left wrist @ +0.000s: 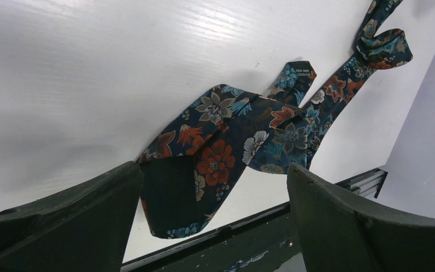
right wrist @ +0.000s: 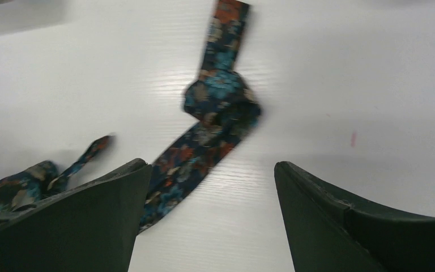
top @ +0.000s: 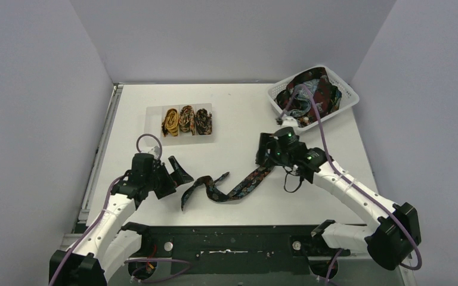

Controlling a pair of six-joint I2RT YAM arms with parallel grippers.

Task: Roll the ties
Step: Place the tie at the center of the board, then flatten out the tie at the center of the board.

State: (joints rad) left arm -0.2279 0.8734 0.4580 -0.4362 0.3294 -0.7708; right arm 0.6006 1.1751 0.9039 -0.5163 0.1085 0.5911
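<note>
A dark navy tie [top: 238, 187] with orange and teal flowers lies unrolled and kinked across the near middle of the table. Its wide end [left wrist: 215, 153] lies folded between my left gripper's [left wrist: 213, 170] fingers, which are spread wide. My left gripper [top: 176, 174] is open at that end. My right gripper [top: 266, 162] is open and well above the tie's other end. In the blurred right wrist view the narrow strip [right wrist: 192, 153] runs past the left finger [right wrist: 90, 215] of my right gripper [right wrist: 210, 165], with a twisted fold [right wrist: 221, 105] beyond. Three rolled ties [top: 186, 119] lie side by side.
The rolled ties rest on a clear flat tray [top: 154, 134] at the back left. A white lattice basket [top: 349, 98] at the back right holds several loose ties. A purple cable [top: 316, 116] runs over its front. The table's dark front rail [left wrist: 249, 226] is close behind my left gripper.
</note>
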